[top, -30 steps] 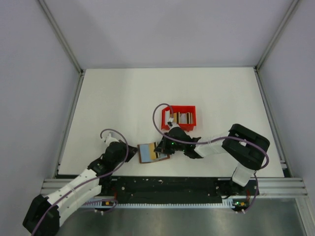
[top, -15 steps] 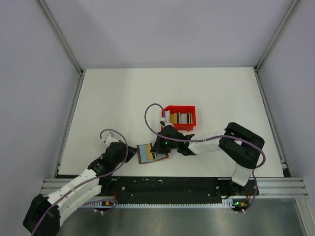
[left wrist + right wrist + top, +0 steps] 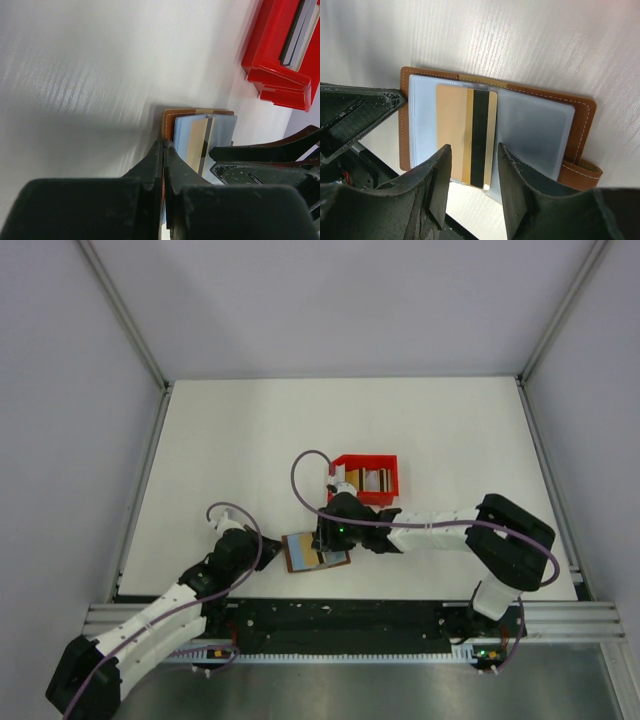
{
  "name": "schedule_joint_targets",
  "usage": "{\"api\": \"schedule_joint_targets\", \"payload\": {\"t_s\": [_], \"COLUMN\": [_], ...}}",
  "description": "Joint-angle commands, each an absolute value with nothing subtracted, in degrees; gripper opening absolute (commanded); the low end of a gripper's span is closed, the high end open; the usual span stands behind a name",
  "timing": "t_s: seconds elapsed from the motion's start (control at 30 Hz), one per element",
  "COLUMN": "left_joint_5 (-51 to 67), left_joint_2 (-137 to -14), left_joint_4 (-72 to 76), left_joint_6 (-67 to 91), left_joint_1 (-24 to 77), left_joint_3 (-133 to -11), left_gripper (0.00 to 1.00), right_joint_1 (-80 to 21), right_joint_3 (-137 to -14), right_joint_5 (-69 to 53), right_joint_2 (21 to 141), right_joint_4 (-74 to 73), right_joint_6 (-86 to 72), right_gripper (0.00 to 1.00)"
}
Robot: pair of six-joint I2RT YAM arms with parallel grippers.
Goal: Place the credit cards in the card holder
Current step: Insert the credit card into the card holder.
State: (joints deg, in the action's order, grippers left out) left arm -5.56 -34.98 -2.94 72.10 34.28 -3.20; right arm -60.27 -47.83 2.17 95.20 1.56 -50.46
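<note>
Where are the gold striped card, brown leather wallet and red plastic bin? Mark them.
gold striped card (image 3: 455, 130), right wrist view, face.
brown leather wallet (image 3: 582, 130), right wrist view, right border.
red plastic bin (image 3: 385, 497), top view, front wall.

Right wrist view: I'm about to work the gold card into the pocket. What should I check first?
1. The card holder lies open, pockets up: ok.
2. The left gripper is shut on the holder's edge, pinning it: ok.
3. The gold card lies over the pocket nearer the left gripper, between the fingers of the right gripper: ok.
4. Card inside the sleeve rather than on top of it: cannot tell.
5. Right gripper's hold on the card: cannot tell; its fingers are apart, flanking it.
6. More cards wait in the red bin: ok.
</note>
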Motion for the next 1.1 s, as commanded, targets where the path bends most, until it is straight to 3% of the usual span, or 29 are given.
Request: {"api": "schedule_joint_targets", "payload": {"t_s": [0.0, 0.5, 0.87, 1.07], "left_joint_5": [-5.4, -4.9, -4.7, -4.9], "left_joint_2": [-34.6, -34.7, -34.5, -34.0], "left_joint_4": [-0.5, 1.1, 1.1, -1.4], "left_joint_6": [72.1, 71.6, 71.3, 69.0], "left_joint_1": [34.5, 34.5, 34.4, 34.5], "left_joint_3": [3.3, 3.3, 3.3, 1.1], "left_gripper": [0.00, 0.00, 0.00, 0.00], "right_joint_1": [-60.7, -61.9, -62.0, -62.0], "right_joint_3": [-50.4, -53.5, -52.6, -51.9], "right_joint_5": [1.9, -8.3, -8.0, -0.5], "right_joint_2": [95.5, 100.6, 98.8, 91.2], "right_joint_4": [-0.7, 6.6, 9.3, 2.7], "right_joint_6": [-47.4, -47.6, -47.4, -42.8], "right_gripper": [0.42, 0.41, 0.39, 0.41]}}
